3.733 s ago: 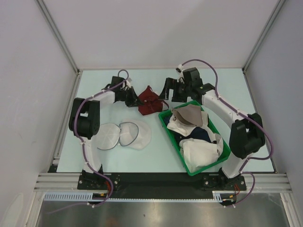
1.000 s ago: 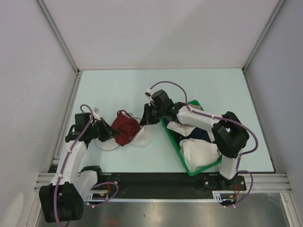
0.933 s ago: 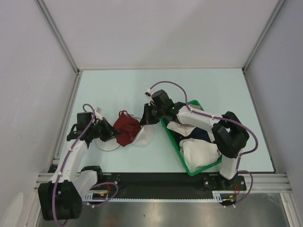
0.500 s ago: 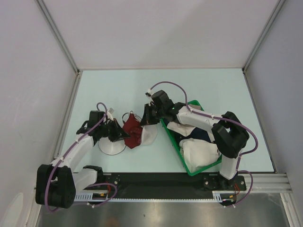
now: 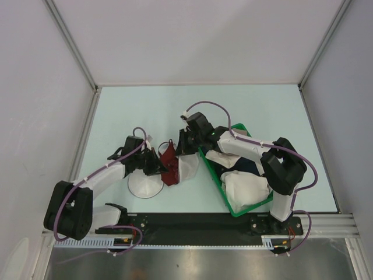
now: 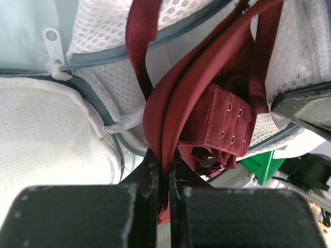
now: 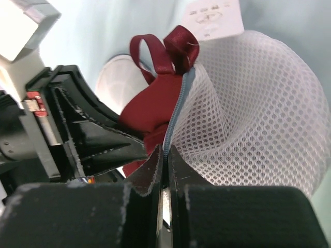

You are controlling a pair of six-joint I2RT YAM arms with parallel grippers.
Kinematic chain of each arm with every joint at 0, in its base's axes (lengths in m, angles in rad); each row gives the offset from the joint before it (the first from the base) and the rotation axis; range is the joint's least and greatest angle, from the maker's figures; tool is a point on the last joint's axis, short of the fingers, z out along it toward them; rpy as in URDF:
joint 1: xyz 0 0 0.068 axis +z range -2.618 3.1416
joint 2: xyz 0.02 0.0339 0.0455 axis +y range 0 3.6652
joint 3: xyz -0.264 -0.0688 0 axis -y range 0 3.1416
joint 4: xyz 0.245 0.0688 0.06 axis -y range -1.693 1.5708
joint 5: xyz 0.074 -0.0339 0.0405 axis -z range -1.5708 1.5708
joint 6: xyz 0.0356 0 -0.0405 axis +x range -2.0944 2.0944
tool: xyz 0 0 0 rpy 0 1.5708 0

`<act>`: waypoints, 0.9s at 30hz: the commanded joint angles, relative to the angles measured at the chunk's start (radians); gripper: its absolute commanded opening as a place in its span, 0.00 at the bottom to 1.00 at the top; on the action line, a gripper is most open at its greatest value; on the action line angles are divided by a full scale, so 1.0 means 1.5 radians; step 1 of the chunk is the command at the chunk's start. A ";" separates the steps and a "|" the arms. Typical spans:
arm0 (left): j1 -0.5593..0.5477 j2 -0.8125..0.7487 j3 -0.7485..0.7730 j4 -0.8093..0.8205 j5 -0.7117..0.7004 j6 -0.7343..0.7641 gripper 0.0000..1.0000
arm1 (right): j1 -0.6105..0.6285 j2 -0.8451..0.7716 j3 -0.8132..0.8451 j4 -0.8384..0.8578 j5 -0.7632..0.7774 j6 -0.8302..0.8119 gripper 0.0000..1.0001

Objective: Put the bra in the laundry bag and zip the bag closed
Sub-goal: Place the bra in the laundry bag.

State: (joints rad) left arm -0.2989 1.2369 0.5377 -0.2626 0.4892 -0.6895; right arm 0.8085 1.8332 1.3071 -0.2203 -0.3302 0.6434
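The maroon bra (image 5: 170, 168) hangs bunched between the two halves of the white mesh laundry bag. My left gripper (image 5: 156, 167) is shut on a fold of the bra (image 6: 207, 116), its jaws (image 6: 164, 161) pinching the fabric; the hook band shows just beyond. One bag half (image 5: 145, 185) lies flat on the table. The other half (image 5: 190, 167) is held up on edge by my right gripper (image 5: 185, 150), which is shut on the grey zipper rim (image 7: 176, 121) of the laundry bag (image 7: 248, 113). The bra (image 7: 150, 111) sits against that raised half.
A green plastic basket (image 5: 205, 156) with beige, white and navy garments stands right of the bag, close to the right arm. The white zipper pull (image 6: 51, 39) is attached to the bag's zipper. A white tag (image 7: 211, 16) shows past the mesh.
My left gripper has carried the bra toward me, up against the raised half. The right gripper has come down and shut on the rim.
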 commanded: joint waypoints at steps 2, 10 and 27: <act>-0.025 0.026 0.008 0.052 -0.031 -0.018 0.00 | 0.005 -0.007 0.040 -0.041 0.038 -0.032 0.03; -0.058 0.091 -0.011 0.126 -0.088 -0.066 0.00 | 0.007 -0.002 0.049 -0.052 0.042 -0.031 0.04; -0.071 -0.050 0.019 0.022 -0.186 -0.032 0.64 | -0.006 -0.005 0.037 -0.104 0.059 -0.067 0.12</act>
State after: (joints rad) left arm -0.4168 1.2617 0.5182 -0.1455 0.2638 -0.7704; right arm 0.8047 1.8336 1.3319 -0.3576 -0.2573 0.5713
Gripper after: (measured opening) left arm 0.608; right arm 0.119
